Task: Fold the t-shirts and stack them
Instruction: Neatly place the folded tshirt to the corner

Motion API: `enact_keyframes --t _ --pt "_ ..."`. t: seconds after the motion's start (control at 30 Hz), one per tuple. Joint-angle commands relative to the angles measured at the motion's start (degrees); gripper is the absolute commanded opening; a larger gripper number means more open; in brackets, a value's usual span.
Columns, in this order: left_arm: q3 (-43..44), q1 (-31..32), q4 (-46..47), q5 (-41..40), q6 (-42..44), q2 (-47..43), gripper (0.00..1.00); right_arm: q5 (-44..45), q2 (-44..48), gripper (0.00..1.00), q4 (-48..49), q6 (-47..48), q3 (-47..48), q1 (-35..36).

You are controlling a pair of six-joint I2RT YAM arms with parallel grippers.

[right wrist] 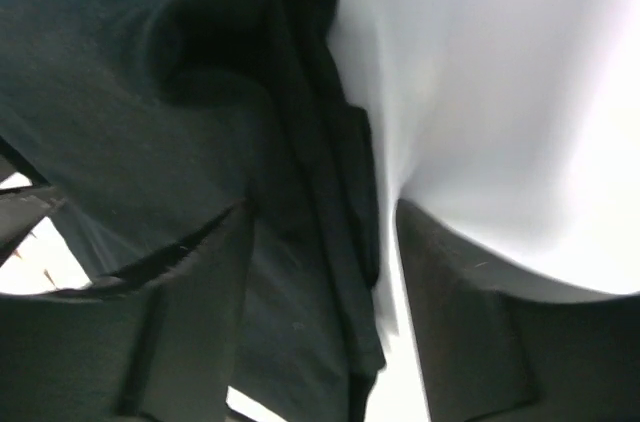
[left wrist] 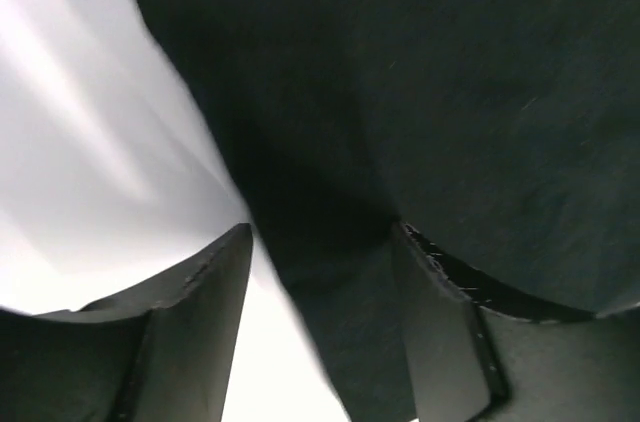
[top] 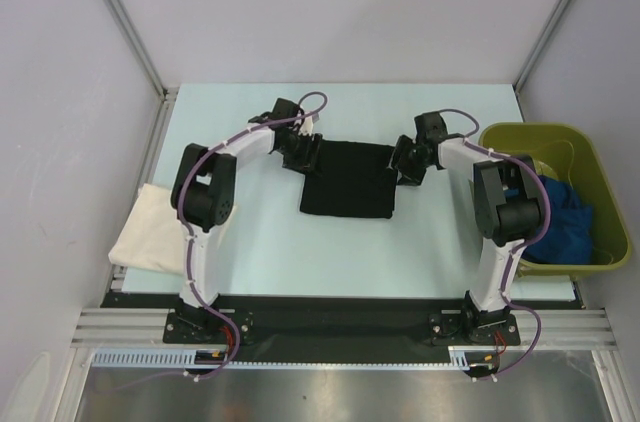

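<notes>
The black t-shirt [top: 348, 180] lies folded into a rectangle in the middle of the table. My left gripper [top: 300, 150] is at its far left corner. In the left wrist view the left gripper [left wrist: 322, 242] is open, with the edge of the black shirt [left wrist: 450, 92] lying between its fingers. My right gripper [top: 408, 164] is at the shirt's right edge. In the right wrist view the right gripper [right wrist: 322, 217] is open around the layered edge of the shirt [right wrist: 150, 92]. The cream t-shirt [top: 150, 230] lies folded at the table's left edge. The blue t-shirt [top: 562, 222] is bunched in the bin.
An olive-green plastic bin [top: 600, 182] stands at the table's right edge, beside the right arm. Grey walls with metal posts close in the back and sides. The cream shirt hangs slightly over the left edge.
</notes>
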State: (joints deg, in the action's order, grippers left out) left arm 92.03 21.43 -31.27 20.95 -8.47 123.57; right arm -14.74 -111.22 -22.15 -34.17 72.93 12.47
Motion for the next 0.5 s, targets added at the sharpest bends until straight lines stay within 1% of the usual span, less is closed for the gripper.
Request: enact_keyframes --t 0.0,0.07,0.1,0.17,0.2,0.23,0.3,0.33,0.37,0.43,0.47 --pt "-0.5 1.2 3.0 4.2 -4.3 2.9 0.63 -4.2 -2.1 0.54 5.1 -4.0 -3.1 0.2" --pt "0.0 1.7 3.3 6.4 -5.4 3.9 0.59 -5.6 -2.2 0.45 7.6 -5.8 -4.1 0.2" --pt "0.4 1.8 3.8 6.8 -5.6 4.7 0.58 -6.2 -2.2 0.36 7.9 -6.3 -4.8 0.3" --pt "0.4 1.8 4.5 8.0 -6.5 5.5 0.54 -6.5 -1.5 0.27 9.1 -7.2 -5.7 0.3" --pt "0.7 1.8 5.0 9.3 -6.6 6.6 0.51 -6.7 -1.3 0.2 9.6 -7.3 -6.4 0.3" --pt "1.0 1.7 5.0 10.1 -6.7 7.1 0.42 -6.8 -1.1 0.17 9.6 -7.3 -6.6 0.4" --pt "1.6 1.7 4.9 11.9 -6.6 7.9 0.35 -6.6 -0.7 0.15 9.2 -7.0 -6.9 0.4" --pt "1.6 1.7 4.9 12.0 -6.4 8.1 0.25 -6.4 -0.5 0.15 9.0 -6.9 -7.4 0.4" --pt "1.6 1.7 4.7 11.8 -6.2 8.1 0.17 -6.3 -0.1 0.15 8.8 -6.8 -7.8 0.3" --pt "1.4 1.2 4.1 11.3 -5.4 7.2 0.0 -6.2 0.6 0.21 8.3 -6.8 -8.6 0.2" --pt "1.2 1.1 4.1 11.2 -5.1 6.7 0.0 -6.0 1.8 0.27 8.1 -6.8 -8.8 0.0"
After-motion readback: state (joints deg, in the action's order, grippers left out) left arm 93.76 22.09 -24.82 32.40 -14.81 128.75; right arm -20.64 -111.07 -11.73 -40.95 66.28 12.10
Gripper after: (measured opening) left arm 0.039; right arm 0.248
